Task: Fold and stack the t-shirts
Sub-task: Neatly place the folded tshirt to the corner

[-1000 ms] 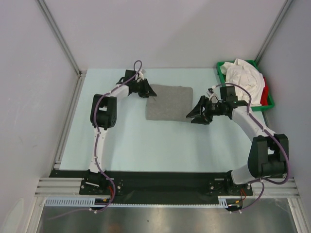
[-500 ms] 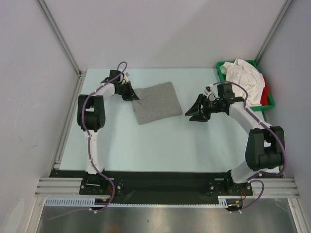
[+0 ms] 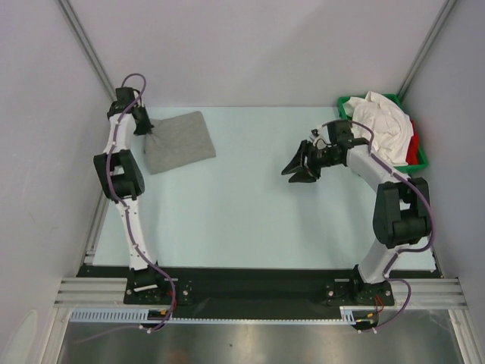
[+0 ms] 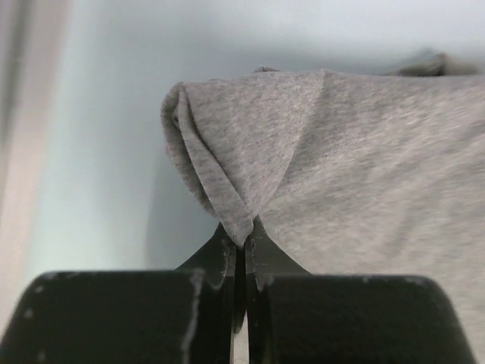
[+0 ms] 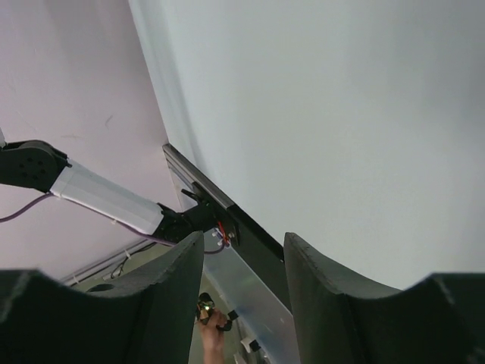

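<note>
Cloth at 1 corner of the folded grey t-shirt (image 3: 179, 142) is clamped in the left gripper (image 4: 242, 250), jaws together on it. The shirt lies flat, well apart from the green tray (image 3: 345, 114), across the table (image 3: 242, 220) from it, probably so the stack starts clear of the folding space. Its long axis runs roughly toward the tray, pinched end farthest away. Near the tray the right gripper (image 3: 297, 168) hovers, jaws apart and empty, likely bound for the white t-shirts (image 3: 383, 121) heaped inside.

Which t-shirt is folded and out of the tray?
The heather grey t-shirt, folded on the far left, pinched by the left gripper; the white shirts and red shirt lie heaped in the green plastic tray.
</note>
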